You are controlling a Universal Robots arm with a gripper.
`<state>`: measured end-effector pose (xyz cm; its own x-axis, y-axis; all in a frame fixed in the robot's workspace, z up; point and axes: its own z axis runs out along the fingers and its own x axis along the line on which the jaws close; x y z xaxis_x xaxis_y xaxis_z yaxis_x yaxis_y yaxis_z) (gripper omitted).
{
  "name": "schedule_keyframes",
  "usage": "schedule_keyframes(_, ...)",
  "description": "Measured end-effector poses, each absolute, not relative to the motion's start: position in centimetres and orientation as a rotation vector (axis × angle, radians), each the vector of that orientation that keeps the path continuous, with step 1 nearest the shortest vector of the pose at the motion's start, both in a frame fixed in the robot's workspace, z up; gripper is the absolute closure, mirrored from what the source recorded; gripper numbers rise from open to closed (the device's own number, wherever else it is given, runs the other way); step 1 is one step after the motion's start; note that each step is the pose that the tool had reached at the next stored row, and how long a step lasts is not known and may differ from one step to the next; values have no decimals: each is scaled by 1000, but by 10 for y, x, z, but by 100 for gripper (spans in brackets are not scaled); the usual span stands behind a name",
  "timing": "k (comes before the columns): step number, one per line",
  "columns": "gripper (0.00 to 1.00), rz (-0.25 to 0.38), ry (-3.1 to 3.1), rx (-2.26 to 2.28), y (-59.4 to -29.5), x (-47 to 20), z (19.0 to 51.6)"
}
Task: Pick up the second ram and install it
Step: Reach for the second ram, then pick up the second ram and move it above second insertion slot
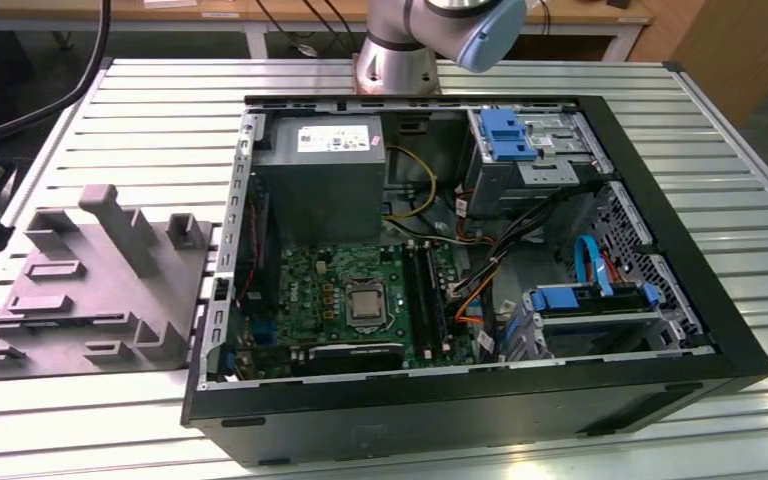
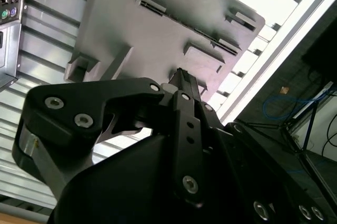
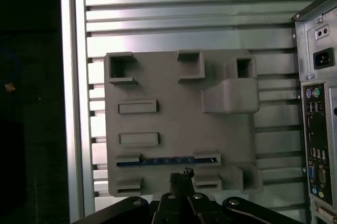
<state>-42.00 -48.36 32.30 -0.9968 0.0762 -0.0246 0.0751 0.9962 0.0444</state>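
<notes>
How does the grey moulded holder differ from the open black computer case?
The grey holder is a low slab with raised blocks; the black case is a deep box. The holder carries the blue ram stick; the case a green motherboard. Both lie on the slatted table.

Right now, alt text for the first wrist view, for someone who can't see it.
The robot's hand hangs close to the blue ram stick slotted on edge in a grey holder on a slatted metal table, beside the back of a computer case.
</notes>
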Motion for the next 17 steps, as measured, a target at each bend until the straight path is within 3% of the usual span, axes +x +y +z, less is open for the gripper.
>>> schedule_keyframes(17,90,68,3113,115,-484,-421,321)
